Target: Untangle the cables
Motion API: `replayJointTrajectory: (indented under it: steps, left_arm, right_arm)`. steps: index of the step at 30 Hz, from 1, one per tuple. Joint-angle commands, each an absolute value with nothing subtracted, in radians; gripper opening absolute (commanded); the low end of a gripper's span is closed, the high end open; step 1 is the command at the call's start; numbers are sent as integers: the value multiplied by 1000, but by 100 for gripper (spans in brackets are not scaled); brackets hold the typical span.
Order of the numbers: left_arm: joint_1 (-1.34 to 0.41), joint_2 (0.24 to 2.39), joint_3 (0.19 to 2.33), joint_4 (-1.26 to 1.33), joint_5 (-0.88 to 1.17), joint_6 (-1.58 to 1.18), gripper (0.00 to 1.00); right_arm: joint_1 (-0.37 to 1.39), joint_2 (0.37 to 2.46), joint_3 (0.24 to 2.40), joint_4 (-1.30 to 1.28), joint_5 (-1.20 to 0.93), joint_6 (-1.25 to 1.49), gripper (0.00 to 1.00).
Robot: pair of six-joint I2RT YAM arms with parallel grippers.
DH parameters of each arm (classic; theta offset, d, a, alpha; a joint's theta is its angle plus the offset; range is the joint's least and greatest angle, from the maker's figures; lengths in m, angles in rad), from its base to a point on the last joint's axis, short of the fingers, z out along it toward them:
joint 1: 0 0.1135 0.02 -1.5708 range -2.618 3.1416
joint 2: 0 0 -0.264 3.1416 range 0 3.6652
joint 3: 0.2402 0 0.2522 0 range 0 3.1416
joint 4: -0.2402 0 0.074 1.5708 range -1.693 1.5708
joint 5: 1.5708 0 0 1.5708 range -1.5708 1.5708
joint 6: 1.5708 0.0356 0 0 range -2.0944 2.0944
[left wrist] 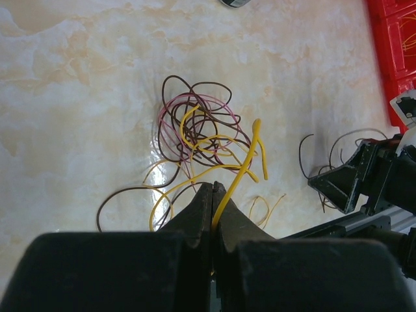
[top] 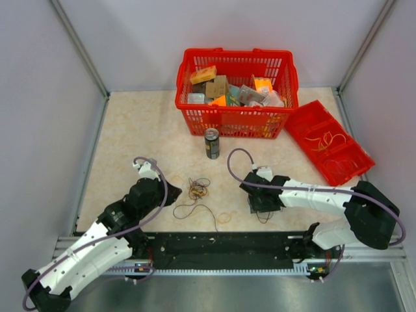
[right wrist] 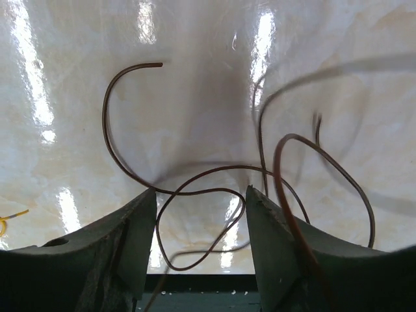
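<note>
A tangle of cables (top: 198, 190) lies on the table between the arms: dark brown, pink and yellow loops (left wrist: 198, 133). My left gripper (left wrist: 214, 186) is shut on a yellow cable (left wrist: 242, 170) that runs up from its tips into the tangle; in the top view it (top: 173, 195) sits just left of the pile. My right gripper (right wrist: 200, 195) is open, low over loose dark brown cables (right wrist: 195, 188), with one loop lying between its fingers. In the top view it (top: 263, 203) is right of the tangle.
A dark drink can (top: 212, 143) stands behind the tangle. A red basket (top: 237, 120) full of small items is at the back. A red tray (top: 328, 143) with yellow wires lies at the right. A small yellow loop (top: 224, 218) lies near the front rail.
</note>
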State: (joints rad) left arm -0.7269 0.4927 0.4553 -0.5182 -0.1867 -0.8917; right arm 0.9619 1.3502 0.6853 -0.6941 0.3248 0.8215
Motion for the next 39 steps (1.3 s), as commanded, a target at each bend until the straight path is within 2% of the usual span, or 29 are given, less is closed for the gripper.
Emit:
replayJointTrajectory:
  steps: [1,5,6,16,17,18,20,21,24,25,27,29,31,34,36,39]
  left_arm:
    - [-723,480,449,-459,-173,-891,0]
    - [-723,472,448,-462,-175,-890,0]
    - [-723,469,448,-465,-173,-891,0]
    - [-721,443,454,-480,-179,-888,0]
    - [-722,443,453,-479,-176,-888,0]
    - [-723,443,453,-473,-176,-888,0]
    - [-723,449,448,-463,-170,-890,0]
    - [-723,456,446,-459,-169,-891,0]
    - [-723,472,449,-437,-138,-874,2]
    - [-723,480,449,-427,-121,-867,7]
    - [-722,505,454,-407,-86,-850,28]
    - [-722,529,459,-387,-52,-838,43]
    - [-721,540,456,-361,-26,-831,53]
    - [-723,552,446,-319,-5,-822,62]
    - [-723,555,445,-307,32,-819,67]
    - [-723,552,440,-305,35,-818,68]
  right_arm:
    - [971,1312,675,-646,327,848,32]
    - [968,1241,689,-647,363,845,10]
    - [963,1212,690,-647,371,845,1]
    - [853,946,703,-638,344,727,0]
    - [850,960,706,-637,312,703,3]
    - [850,995,712,-638,278,683,19]
    - [848,1084,722,-652,214,670,62]
    - [848,1110,719,-649,186,666,75]
    - [885,1100,695,-605,144,644,90]
    - [888,1079,686,-586,131,640,94]
    - [888,1014,661,-539,86,624,98]
    - [887,968,655,-519,40,620,99]
    - [888,939,655,-502,-50,627,99]
    - [885,924,664,-518,-101,681,99]
    - [884,925,684,-593,25,695,99]
    - [832,963,698,-658,237,681,99]
